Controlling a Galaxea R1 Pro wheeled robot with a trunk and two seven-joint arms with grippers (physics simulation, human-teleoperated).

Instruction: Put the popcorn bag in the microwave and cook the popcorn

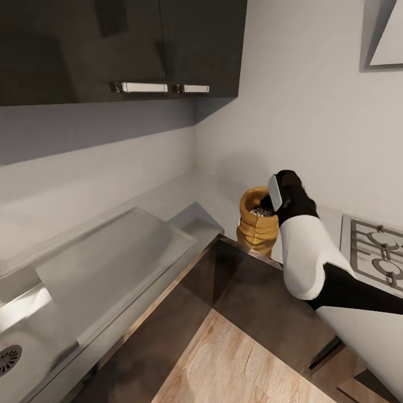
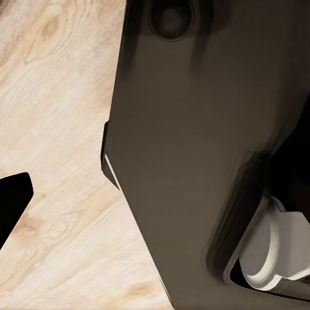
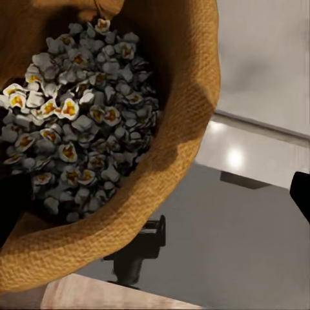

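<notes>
The kitchen closed in at a corner: pale grey walls, dark glossy upper cabinets point(image 1: 120, 47) with steel handles, and a long grey brushed-steel desk point(image 1: 184, 196) running beneath them, with a sink drain at one end and a gas hob point(image 1: 376, 252) at the other. Light wood floor point(image 1: 240, 364) showed below the dark cabinet fronts.

At the front edge of that desk, near the inner corner, stood the small mustard-yellow crinkled popcorn bag point(image 1: 257, 223), upright, its rolled rim open. From the right wrist camera the heap of small greyish kernels with yellow centres point(image 3: 77, 116) lay inside the sack.

The white-and-black right arm reached to the bag, and the right claw point(image 1: 278, 197) sat at the rim on the hob side, one black finger in the mouth. I could not tell whether its jaws were spread or pinched on the rim. The left claw point(image 2: 13, 200) hung low over the floor beside the robot's dark body, one dark tip showing; its state was unclear too.

This looked like the pick-up step. Next it would need a firm pinch on the rim, then a level lift so nothing spilled.
</notes>
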